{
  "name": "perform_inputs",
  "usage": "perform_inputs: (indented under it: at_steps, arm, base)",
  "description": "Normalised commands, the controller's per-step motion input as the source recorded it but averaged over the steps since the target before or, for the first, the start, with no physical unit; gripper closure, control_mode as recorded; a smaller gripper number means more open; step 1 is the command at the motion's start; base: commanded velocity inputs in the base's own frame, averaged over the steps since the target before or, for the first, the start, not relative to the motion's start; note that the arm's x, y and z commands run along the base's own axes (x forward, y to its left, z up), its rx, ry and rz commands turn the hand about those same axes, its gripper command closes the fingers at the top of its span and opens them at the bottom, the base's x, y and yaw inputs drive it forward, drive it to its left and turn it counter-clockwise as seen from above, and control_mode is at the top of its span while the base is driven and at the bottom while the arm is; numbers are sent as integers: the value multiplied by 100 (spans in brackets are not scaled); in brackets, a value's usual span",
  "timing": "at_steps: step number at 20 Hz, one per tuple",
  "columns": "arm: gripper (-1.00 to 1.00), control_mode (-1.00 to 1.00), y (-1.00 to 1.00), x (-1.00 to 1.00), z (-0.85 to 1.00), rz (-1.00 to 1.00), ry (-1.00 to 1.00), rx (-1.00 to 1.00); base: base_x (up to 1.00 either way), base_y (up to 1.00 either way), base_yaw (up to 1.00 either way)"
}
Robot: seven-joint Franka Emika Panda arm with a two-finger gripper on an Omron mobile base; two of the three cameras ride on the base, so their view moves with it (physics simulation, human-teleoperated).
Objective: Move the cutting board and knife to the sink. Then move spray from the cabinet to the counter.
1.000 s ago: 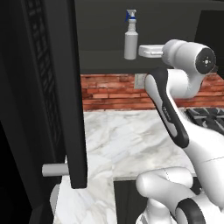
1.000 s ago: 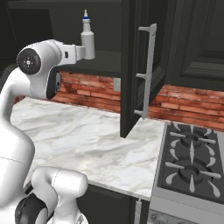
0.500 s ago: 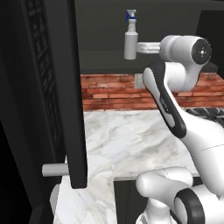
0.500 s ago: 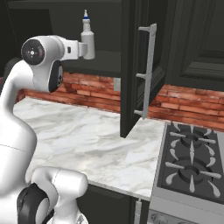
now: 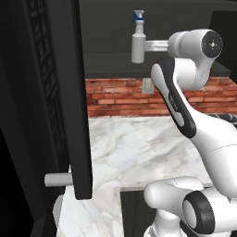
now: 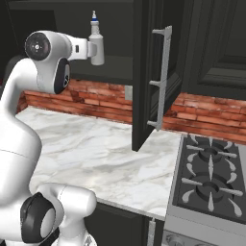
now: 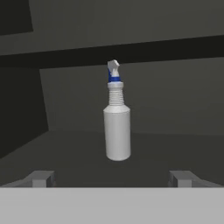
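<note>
Cabinet (image 6: pixel 72 19) is open, its door (image 6: pixel 144 72) swung out over the marble counter (image 6: pixel 96 153). Arm has pulled its elbow in and pushed the hand further toward the cabinet over the last second. The spray (image 7: pixel 117 127) hasn't budged: upright on the cabinet shelf, blue nozzle up, centred ahead of the gripper (image 7: pixel 111 177). Gripper is spread to full width, nothing between the fingertips (image 7: pixel 41 178), bottle still a little beyond them. Reads as the spray-fetching half, approach nearly done: a short push forward should bracket the bottle body, then close. No board or knife on this stretch of counter.
</note>
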Motion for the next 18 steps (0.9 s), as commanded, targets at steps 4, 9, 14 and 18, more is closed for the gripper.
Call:
perform_inputs:
  at_steps: [4,9,14,18]
  arm:
    - [-100,-100,0,0,0,0,-1,0]
    - [-100,-100,0,1,-1,0,-23,-3]
    - [-100,-100,0,5,-1,0,-18,-1]
    - [-100,-100,0,10,0,0,-2,0]
  base:
    - [0,0,0]
    - [0,0,0]
    - [0,0,0]
    - [0,0,0]
